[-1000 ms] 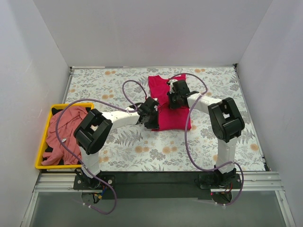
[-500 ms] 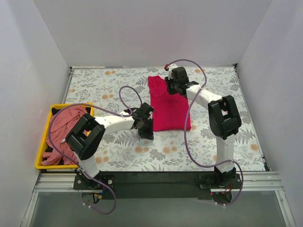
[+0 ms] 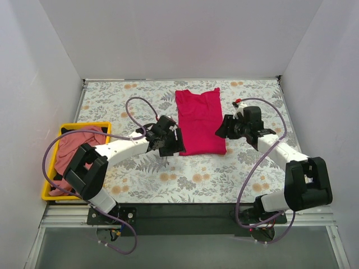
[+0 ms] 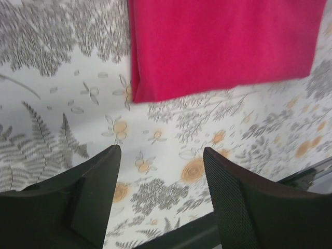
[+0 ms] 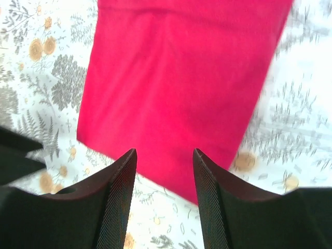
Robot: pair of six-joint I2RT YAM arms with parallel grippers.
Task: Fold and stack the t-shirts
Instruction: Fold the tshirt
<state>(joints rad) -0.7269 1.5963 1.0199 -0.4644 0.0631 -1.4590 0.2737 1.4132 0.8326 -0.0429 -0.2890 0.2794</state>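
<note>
Magenta t-shirt (image 3: pixel 197 120) lies folded lengthwise; left gripper (image 3: pixel 177 142) and right gripper (image 3: pixel 220 128) jaws wide, empty. Pinch both hem corners level, fold to collar.

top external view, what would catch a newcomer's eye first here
The bright magenta-red t-shirt lies folded flat at the centre of the floral table. The left gripper and right gripper flank its near half, both open. A salmon-pink t-shirt lies crumpled in the yellow bin at far left.
</note>
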